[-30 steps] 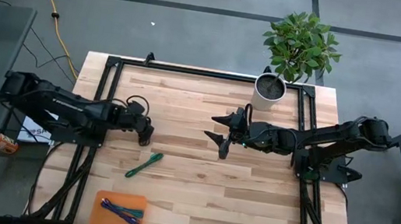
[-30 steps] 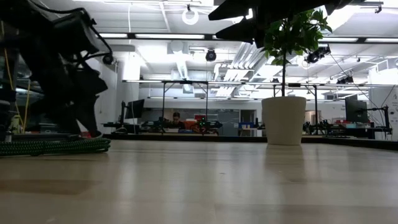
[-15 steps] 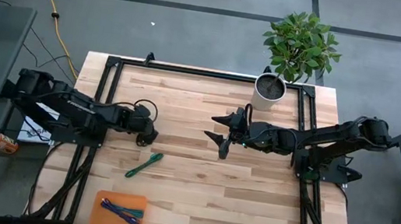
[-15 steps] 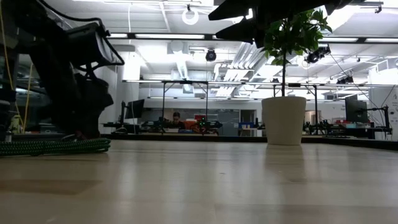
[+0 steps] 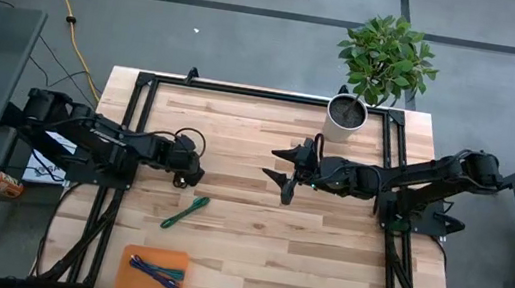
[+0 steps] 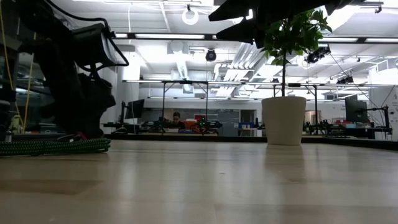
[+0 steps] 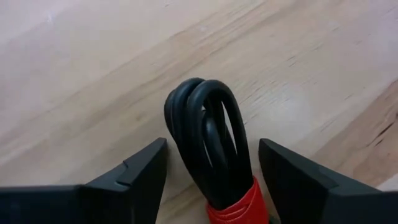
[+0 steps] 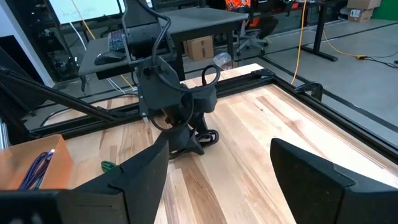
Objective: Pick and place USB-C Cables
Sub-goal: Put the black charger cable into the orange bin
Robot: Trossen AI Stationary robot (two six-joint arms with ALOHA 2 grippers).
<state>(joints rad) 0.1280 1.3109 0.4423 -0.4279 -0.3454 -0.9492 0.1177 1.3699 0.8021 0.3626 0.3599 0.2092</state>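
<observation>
The left gripper is reaching low over the pale wooden table, and its jaws are standing spread, one on each side of a short red-and-black cable bundle. In the left wrist view, the black loops of this bundle are rising between the two dark fingers, with a gap on each side, and a red wrap is binding the loops near the base of the jaws. The fingers are not pressing on the bundle. In the right wrist view the same bundle is lying on the wood just at the tips of the left gripper.

A slim green cable bundle is lying on the table near the left jaws, apart from them, on the side toward the flat orange tray. In the low view, this green bundle is stretching along the table surface in front of the dark left arm. Inside the orange tray, purple-blue and teal cable bundles are lying together.

The right gripper is hanging over the middle of the table with its jaws spread wide and nothing between them. A leafy green plant in a white pot is standing at the table edge behind the right arm.
</observation>
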